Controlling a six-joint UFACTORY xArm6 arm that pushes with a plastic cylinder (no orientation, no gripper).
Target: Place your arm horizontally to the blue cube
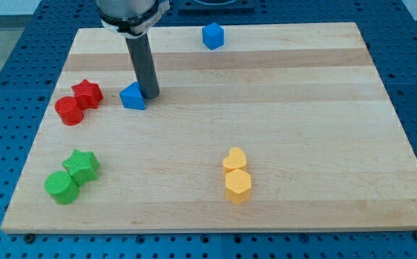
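The blue cube (213, 35) sits near the board's top edge, a little right of the middle. My tip (150, 94) rests on the board at the upper left, far to the left of and below the cube. A blue triangular block (132, 96) lies right against the tip's left side.
A red star (87, 93) and a red cylinder (69, 111) sit at the left edge. A green star (82, 165) and a green cylinder (61, 187) lie at the bottom left. A yellow heart (234, 160) and a yellow hexagon (237, 185) lie at the bottom middle. The wooden board (323, 108) ends on all sides.
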